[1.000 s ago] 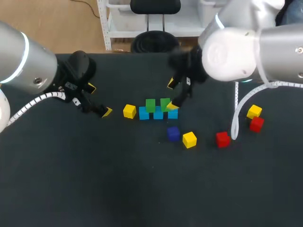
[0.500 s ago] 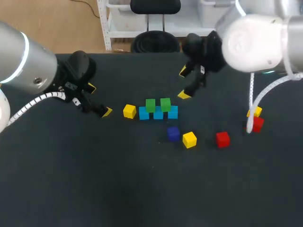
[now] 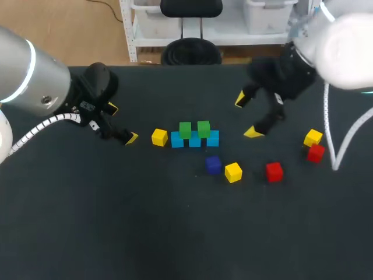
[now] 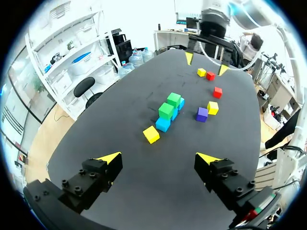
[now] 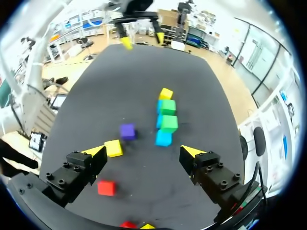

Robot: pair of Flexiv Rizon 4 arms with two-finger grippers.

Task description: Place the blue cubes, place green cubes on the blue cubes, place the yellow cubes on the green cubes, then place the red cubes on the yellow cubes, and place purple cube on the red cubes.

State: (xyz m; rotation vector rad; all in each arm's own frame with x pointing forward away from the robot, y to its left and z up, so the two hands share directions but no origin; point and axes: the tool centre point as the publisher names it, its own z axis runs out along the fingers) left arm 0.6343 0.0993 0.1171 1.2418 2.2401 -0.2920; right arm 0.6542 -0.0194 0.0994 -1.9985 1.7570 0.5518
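Two green cubes sit atop a row of blue cubes mid-table (three blue, I think). The right gripper hovers near the row, fingers spread and empty. The left gripper hangs equally wide apart near a yellow cube. The purple cube lies close by the row.
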